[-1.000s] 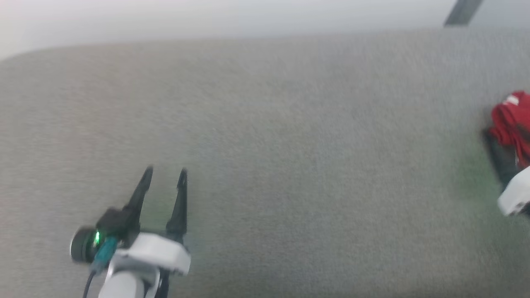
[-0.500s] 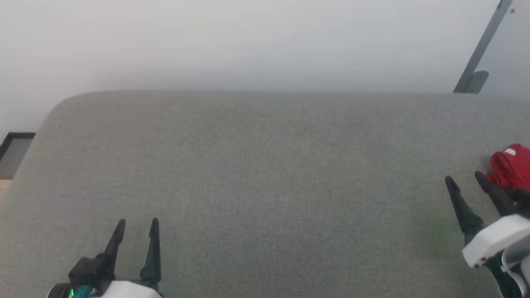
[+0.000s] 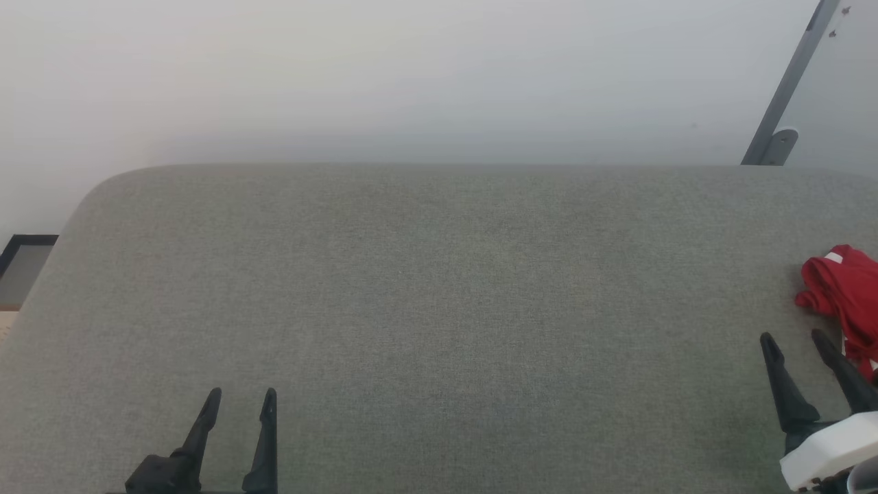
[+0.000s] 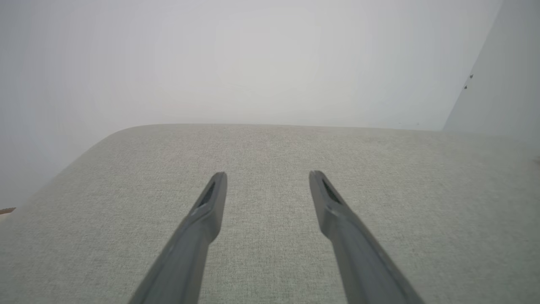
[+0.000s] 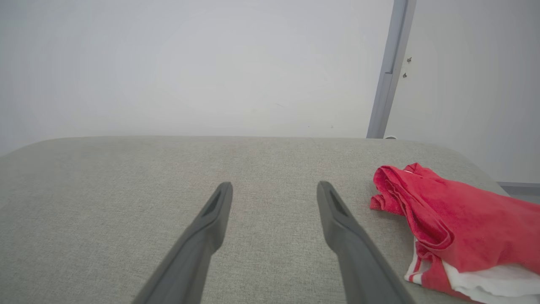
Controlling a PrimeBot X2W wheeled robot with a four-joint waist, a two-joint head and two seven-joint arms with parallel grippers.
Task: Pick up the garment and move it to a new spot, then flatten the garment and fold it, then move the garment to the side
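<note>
left hand spread, empty | right hand likewise | right wrist: garment stripes, perhaps trim

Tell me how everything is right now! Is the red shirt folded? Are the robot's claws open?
garment: crumpled in a heap, not folded, lying loose on the grey cushion.
left gripper: open, holding nothing.
right gripper: open, holding nothing, beside the garment but not gripping it.
</note>
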